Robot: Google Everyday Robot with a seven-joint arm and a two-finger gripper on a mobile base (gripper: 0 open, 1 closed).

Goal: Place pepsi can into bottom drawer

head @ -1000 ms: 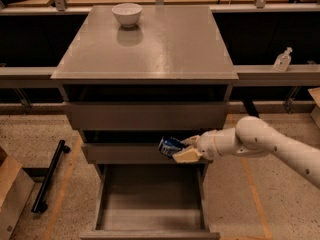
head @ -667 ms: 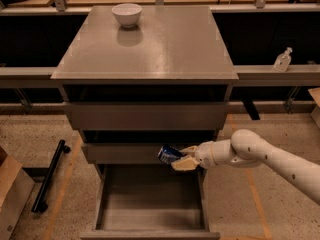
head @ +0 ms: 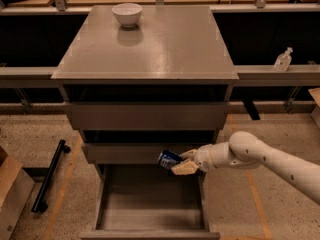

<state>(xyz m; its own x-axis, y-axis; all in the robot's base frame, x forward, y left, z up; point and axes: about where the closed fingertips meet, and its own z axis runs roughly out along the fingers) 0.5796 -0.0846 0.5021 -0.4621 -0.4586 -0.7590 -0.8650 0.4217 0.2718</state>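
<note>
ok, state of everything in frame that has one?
gripper: shut on the pepsi can, in front of the middle drawer.
pepsi can: held tilted, not yet in the bottom drawer.
bottom drawer: pulled open, nothing inside.
white bowl: upright on the cabinet top.

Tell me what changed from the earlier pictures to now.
The gripper, shut on the pepsi can, sank lower with the arm, carrying the can down toward the open bottom drawer. Nothing was let go. The bottom drawer stayed open, and the white bowl stayed where it was on the cabinet top.
</note>
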